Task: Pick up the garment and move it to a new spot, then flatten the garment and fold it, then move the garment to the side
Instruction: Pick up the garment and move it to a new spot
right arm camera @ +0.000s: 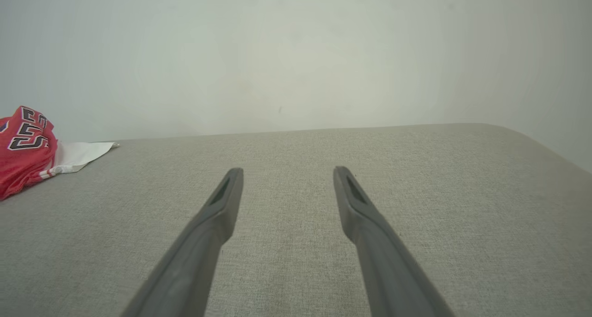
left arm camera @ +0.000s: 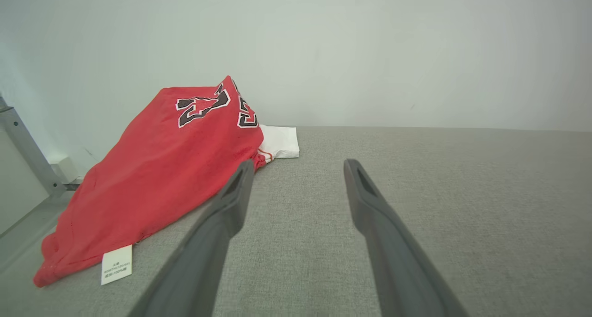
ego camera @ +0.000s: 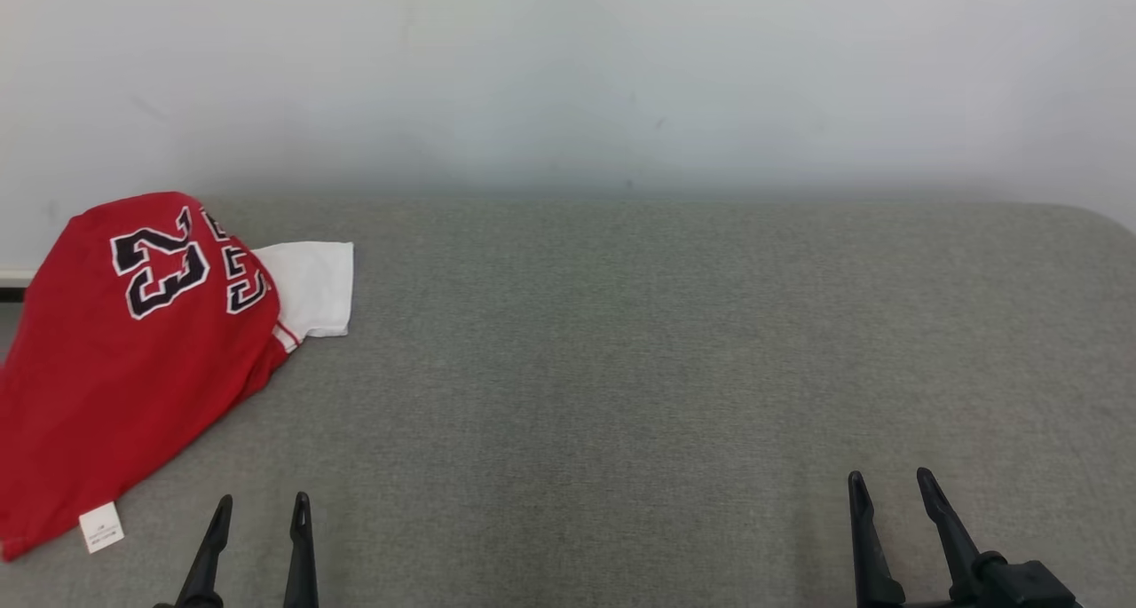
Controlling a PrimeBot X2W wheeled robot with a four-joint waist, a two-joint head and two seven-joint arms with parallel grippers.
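Red garment (ego camera: 115,368) at left edge of grey surface (ego camera: 621,368); left fingers (ego camera: 301,546) and right fingers (ego camera: 867,537) wide, empty.

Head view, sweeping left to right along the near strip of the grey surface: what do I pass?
White label at the hem of the red shirt → left gripper, jaws open → right gripper, jaws open.

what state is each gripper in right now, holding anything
Left gripper: open, empty, close to the red garment but not gripping it.
Right gripper: open, empty, over the grey surface.
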